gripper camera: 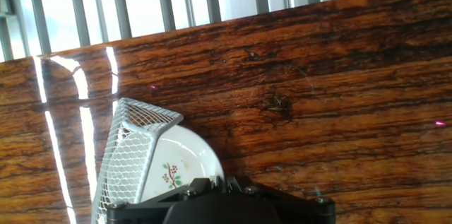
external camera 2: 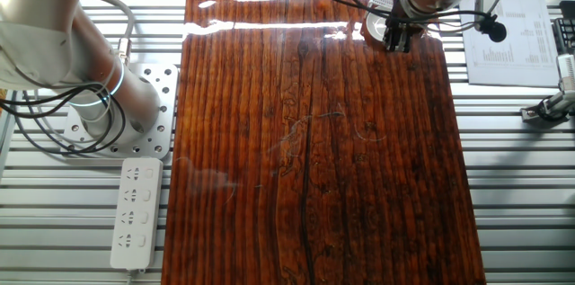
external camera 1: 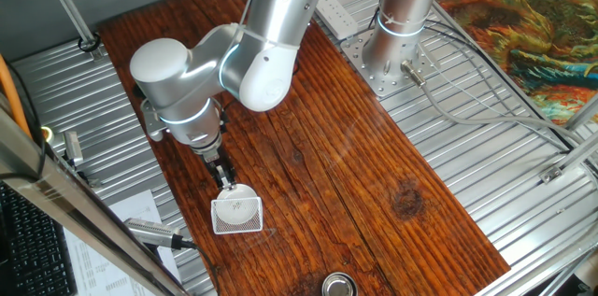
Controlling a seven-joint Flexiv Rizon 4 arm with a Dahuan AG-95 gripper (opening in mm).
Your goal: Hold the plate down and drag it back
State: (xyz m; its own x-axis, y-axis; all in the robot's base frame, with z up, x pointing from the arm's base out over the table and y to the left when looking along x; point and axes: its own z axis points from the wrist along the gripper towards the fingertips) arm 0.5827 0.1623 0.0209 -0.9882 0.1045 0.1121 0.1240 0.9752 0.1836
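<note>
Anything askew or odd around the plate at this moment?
Yes: the plate is partly inside a white mesh basket, which leans over its left side in the hand view instead of lying flat on the table. The gripper is right at the pair; its jaws are nearly closed at the plate's rim. Nothing looks spilled or broken.

Small round white plate (gripper camera: 185, 162) (red-berry sprig with green leaves printed near its middle), shallow, resting partly inside a white mesh basket near one edge of the dark wooden tabletop.
</note>
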